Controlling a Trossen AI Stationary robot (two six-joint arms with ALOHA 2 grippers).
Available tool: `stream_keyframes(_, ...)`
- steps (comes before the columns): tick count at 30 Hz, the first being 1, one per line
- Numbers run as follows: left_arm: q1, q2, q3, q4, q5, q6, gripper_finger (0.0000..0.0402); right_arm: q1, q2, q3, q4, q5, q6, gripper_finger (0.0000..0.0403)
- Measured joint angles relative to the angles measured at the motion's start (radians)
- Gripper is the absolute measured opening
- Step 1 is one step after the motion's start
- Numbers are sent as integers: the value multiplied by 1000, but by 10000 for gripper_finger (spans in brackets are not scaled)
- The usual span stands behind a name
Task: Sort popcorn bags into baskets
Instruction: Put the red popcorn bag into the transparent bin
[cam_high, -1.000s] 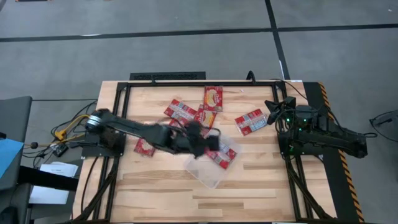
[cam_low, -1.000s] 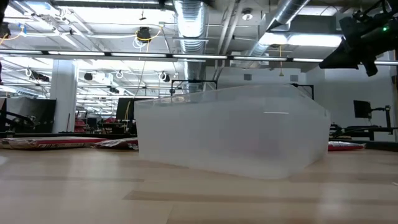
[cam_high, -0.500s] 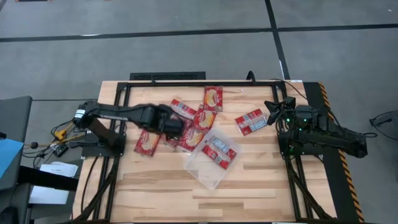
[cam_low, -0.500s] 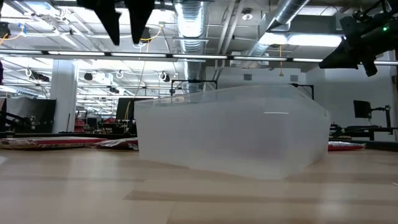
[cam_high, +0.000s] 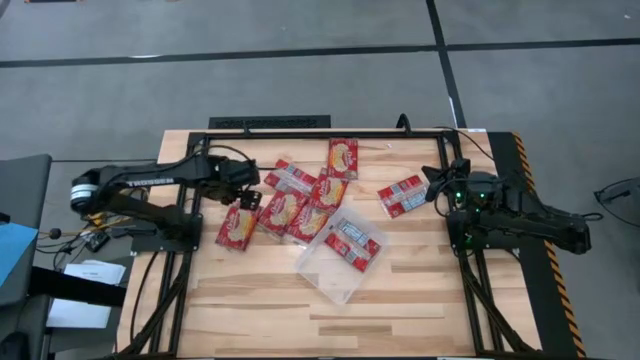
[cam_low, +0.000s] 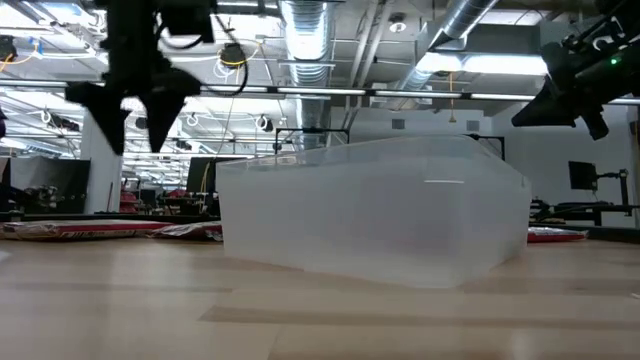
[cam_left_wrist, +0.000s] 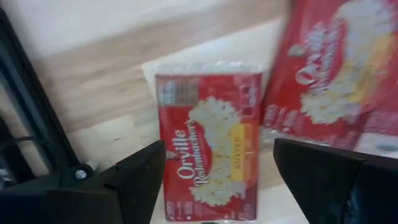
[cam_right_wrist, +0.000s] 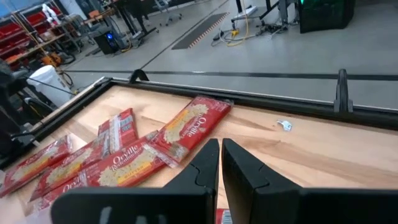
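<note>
Several red popcorn packets lie flat on the table's far half: one near the left side (cam_high: 235, 228), a cluster (cam_high: 300, 205), one at the far edge (cam_high: 342, 157) and one toward the right (cam_high: 403, 195). The clear tray (cam_high: 335, 272) rests flat on the table, near of the cluster, with one packet (cam_high: 352, 240) inside. My left gripper (cam_high: 250, 196) hangs open above the leftmost packet (cam_left_wrist: 211, 149), clear of it, and shows high above the table (cam_low: 130, 110). My right gripper (cam_right_wrist: 221, 163) is shut, raised beside the right-hand packet.
A black metal frame (cam_high: 300, 124) runs along the table's far edge and down both sides. The clear tray (cam_low: 370, 215) fills the middle of the low view. Bare wood lies on the near half of the table (cam_high: 330, 320).
My left gripper has drawn back from over the tray toward the table's left edge, staying open and empty, and now hangs over the leftmost packet. In the low view it has come down lower. The packet in the tray has stayed put.
</note>
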Motion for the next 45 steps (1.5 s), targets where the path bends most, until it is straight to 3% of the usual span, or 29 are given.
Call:
stream_keyframes(9, 62, -34, -190, 84, 6, 9, 288, 0, 0, 0, 0, 1, -6, 47)
stream_keyframes(14, 92, -33, -278, 219, 69, 33, 286, 0, 0, 0, 0, 2, -6, 47)
stream_keyframes(19, 118, -32, -345, 246, 85, 36, 286, 0, 0, 0, 0, 1, -6, 47)
stream_keyframes(25, 128, -34, -443, 448, 239, 36, 285, 0, 0, 0, 0, 1, -6, 47)
stream_keyframes(29, 129, -45, -499, 521, 261, -23, 279, 0, 0, -1, 0, 1, -6, 47)
stream_keyframes(33, 130, -56, -509, 538, 265, -11, 244, 0, 0, -1, 0, 1, -6, 47)
stream_keyframes(45, 127, -58, -524, 608, 282, -62, 77, 0, 0, -1, 0, 1, -6, 47)
